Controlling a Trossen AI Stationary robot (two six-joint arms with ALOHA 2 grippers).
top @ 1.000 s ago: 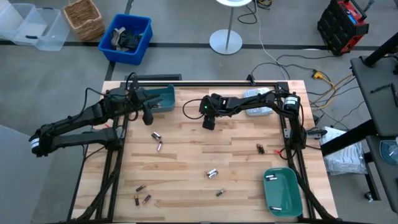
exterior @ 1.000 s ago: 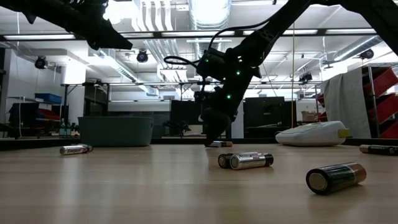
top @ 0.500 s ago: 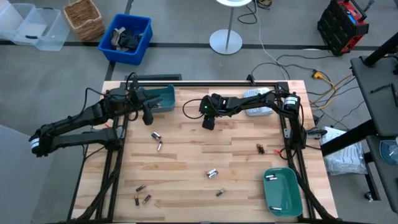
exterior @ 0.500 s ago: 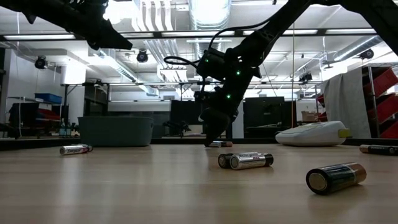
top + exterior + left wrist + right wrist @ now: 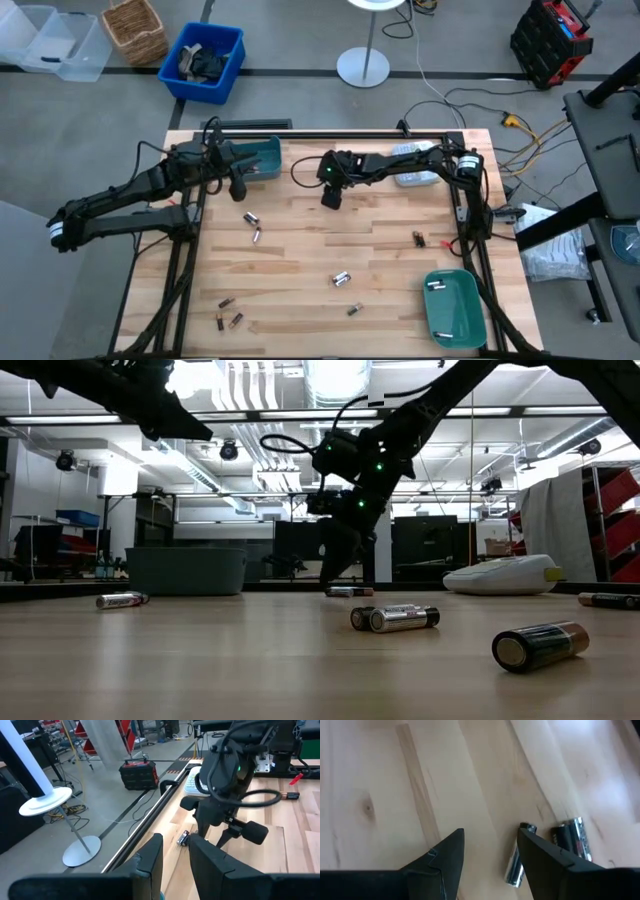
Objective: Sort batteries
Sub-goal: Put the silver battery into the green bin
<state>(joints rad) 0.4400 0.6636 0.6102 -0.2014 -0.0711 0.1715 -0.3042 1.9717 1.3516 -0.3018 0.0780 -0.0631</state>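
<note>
High view: two batteries lie in the green tray; most stay scattered on the tabletop. Right claw hangs wide and empty; left claw narrow, empty.

The left gripper, jaws parted and empty, is facing the right gripper hovering just above a battery lying on the counter.

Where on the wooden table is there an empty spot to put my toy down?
The widest bare wood lies between the two batteries left of centre and the dark battery near the right edge. The front middle is dotted with batteries. The back is crowded: left end effector, right end effector, teal bin.
</note>
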